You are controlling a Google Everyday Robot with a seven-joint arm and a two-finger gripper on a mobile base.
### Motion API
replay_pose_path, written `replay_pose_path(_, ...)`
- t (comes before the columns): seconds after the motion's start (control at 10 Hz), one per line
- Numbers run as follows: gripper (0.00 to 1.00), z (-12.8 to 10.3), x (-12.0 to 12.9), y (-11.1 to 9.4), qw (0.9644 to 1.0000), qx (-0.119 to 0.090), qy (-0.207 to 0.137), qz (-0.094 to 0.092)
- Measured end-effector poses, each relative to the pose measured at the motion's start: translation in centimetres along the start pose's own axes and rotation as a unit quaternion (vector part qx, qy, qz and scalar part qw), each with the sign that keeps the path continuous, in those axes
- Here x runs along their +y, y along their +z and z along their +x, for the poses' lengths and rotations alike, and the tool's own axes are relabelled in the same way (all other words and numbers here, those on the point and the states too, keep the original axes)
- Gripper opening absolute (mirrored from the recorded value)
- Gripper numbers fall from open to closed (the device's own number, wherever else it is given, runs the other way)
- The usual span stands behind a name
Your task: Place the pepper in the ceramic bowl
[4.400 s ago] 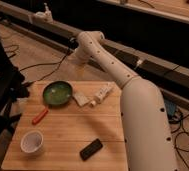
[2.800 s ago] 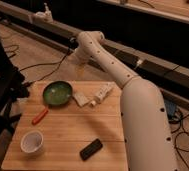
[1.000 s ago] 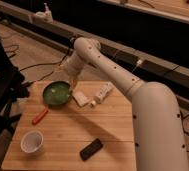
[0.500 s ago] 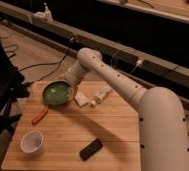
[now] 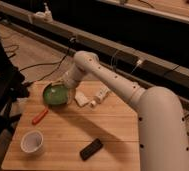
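The red-orange pepper lies on the wooden table, just in front of and left of the glossy green ceramic bowl. The bowl stands at the table's back left and looks empty. My white arm reaches in from the right, bends at its elbow, and slopes down to the gripper. The gripper hangs low over the bowl's back right rim. It is well behind and to the right of the pepper and holds nothing I can see.
A white cup stands at the front left. A black rectangular block lies at the front middle. A white packet and a small white bottle lie right of the bowl. A dark chair stands beside the table's left edge.
The arm has swung down and to the left, bringing the gripper from above the table's back edge to just over the bowl's rim. The pepper and other objects have not moved.
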Motion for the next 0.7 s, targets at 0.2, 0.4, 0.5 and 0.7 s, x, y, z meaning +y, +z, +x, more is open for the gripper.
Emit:
replay_pose_path(0.2, 0.80, -0.1, -0.3, 0.4, 0.9999, 0.004, -0.010, -0.010)
replay_pose_path(0.4, 0.80, -1.6, -0.6, 2.1, 0.9980, 0.002, -0.044, -0.044)
replay_pose_path(0.5, 0.80, -2.2, -0.7, 3.0, 0.9964, 0.000, -0.060, -0.061)
replay_pose_path(0.7, 0.80, -3.2, -1.3, 4.5, 0.9934, -0.003, -0.082, -0.081)
